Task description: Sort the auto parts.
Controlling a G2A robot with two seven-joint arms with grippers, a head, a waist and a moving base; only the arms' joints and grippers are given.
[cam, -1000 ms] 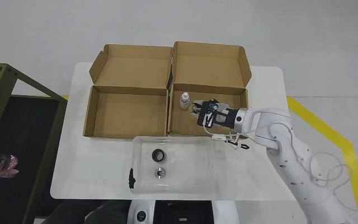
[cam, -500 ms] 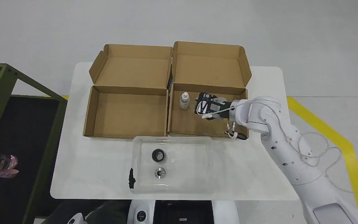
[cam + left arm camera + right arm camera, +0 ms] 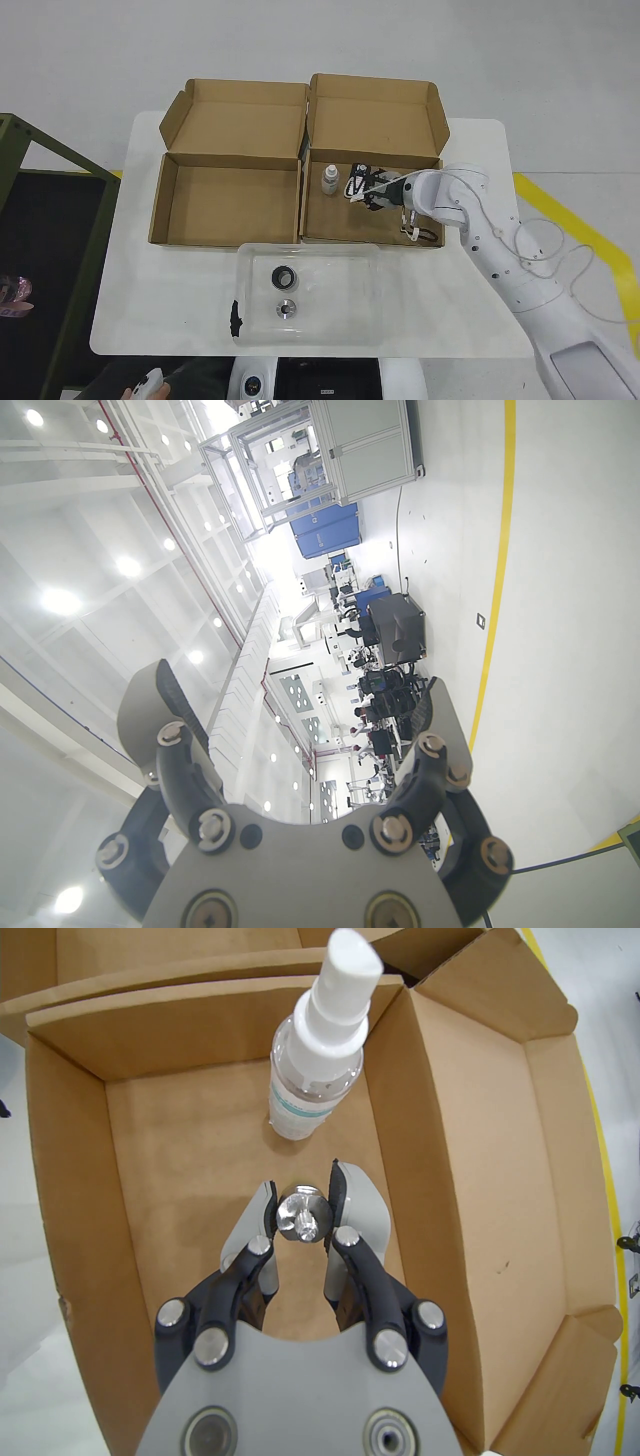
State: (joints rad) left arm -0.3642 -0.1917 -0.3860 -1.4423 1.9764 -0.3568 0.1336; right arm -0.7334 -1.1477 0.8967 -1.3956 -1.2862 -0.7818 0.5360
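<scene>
Right tool [image 3: 304,1204], clenched on a metal part [image 3: 300,1222], hangs in the box [image 3: 425,1153] just beside the bottle [image 3: 320,1058]. It should be lowered clear of the bottle before the part is released.

We note bright, even overhead light — ceiling lamps [image 3: 54,600] flare white; soft shadows inside the cardboard box [image 3: 475,1178]; wrist-view edges bow.
</scene>
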